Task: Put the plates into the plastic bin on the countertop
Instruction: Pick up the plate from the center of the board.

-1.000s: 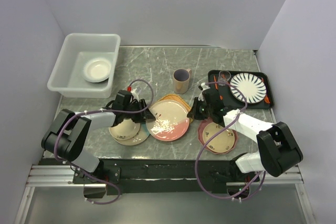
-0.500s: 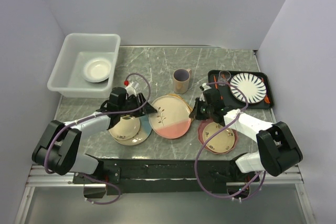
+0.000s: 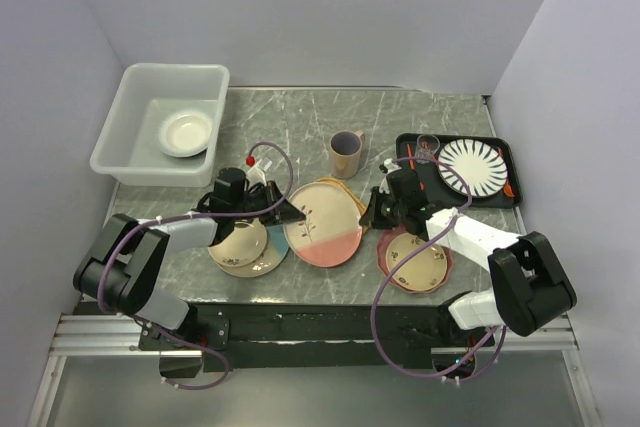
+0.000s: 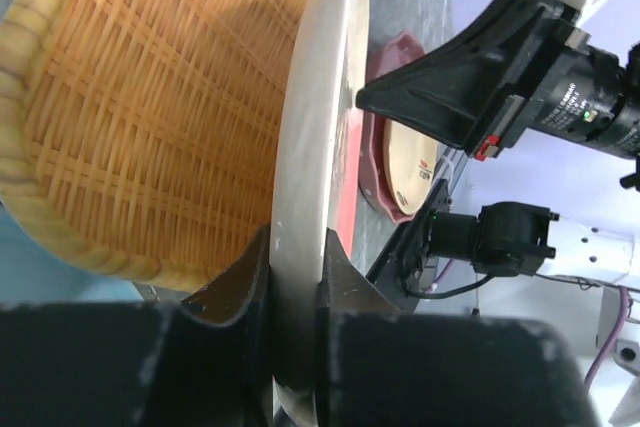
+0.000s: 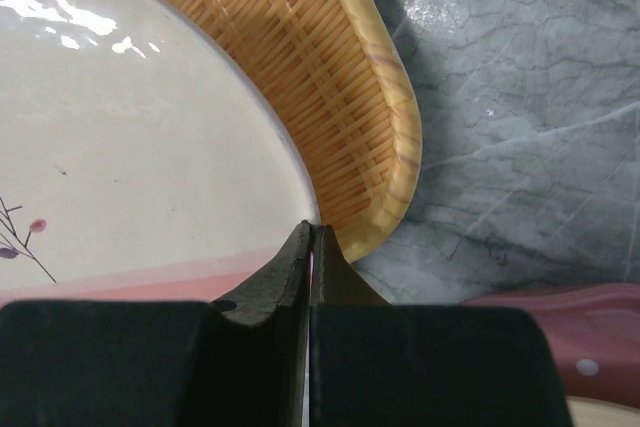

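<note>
Right of the bin (image 3: 112, 161), your left tool (image 3: 284, 213) has just clamped the cream-and-pink plate (image 3: 322, 227) by its rim; right tool (image 3: 369, 217), clenched empty, touches the edge farthest from the bin. Lift seems next.

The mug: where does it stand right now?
In the top view the mug stands upright just behind the cream-and-pink plate, to the left of the black tray.

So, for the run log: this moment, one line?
left gripper: shut on pink plate | right gripper: shut, at its rim | bin: white plate inside
</note>
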`<state>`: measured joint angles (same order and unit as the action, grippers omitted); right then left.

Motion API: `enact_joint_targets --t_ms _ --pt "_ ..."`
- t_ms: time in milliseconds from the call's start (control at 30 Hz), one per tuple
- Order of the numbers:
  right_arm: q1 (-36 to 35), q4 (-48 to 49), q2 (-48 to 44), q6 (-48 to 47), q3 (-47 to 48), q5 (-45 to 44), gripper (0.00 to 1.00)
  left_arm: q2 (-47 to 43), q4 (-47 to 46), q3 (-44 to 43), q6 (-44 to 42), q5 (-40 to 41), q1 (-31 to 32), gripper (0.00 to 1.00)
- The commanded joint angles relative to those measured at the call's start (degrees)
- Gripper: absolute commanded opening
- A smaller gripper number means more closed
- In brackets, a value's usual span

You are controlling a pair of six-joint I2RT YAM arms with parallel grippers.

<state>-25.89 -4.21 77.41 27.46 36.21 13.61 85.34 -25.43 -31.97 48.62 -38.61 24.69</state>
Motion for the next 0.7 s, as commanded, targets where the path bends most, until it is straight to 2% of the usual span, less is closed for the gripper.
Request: enact_joint_targets --t_ms 0,300,467,567,600,667 --pt "-1.27 6.32 -0.77 1.72 1.06 4.24 0.0 -1.23 0.11 -2.75 -2.3 -1.39 1.77 0.01" --pt "-1.18 6.32 -0.85 1.45 1.15 4.76 0.0 -2.37 4.86 -3.54 -4.5 2.92 1.77 0.01" --pt "-1.18 7.37 -2.26 1.1 0.53 5.82 0.09 -2.72 6.35 -3.89 -5.29 4.68 1.77 0.01" --pt "-1.18 7.81 -3.22 1.01 0.01 5.64 0.24 -3.07 7.06 -4.16 -5.55 5.12 1.68 0.01" --pt "-1.18 7.9 -3.49 1.01 -0.08 5.73 0.38 -3.25 6.97 -4.16 -5.64 5.21 1.77 0.01" --pt "-1.27 7.99 -3.84 1.01 -0.43 5.64 0.51 -3.34 7.06 -4.24 -5.56 5.39 1.77 0.01"
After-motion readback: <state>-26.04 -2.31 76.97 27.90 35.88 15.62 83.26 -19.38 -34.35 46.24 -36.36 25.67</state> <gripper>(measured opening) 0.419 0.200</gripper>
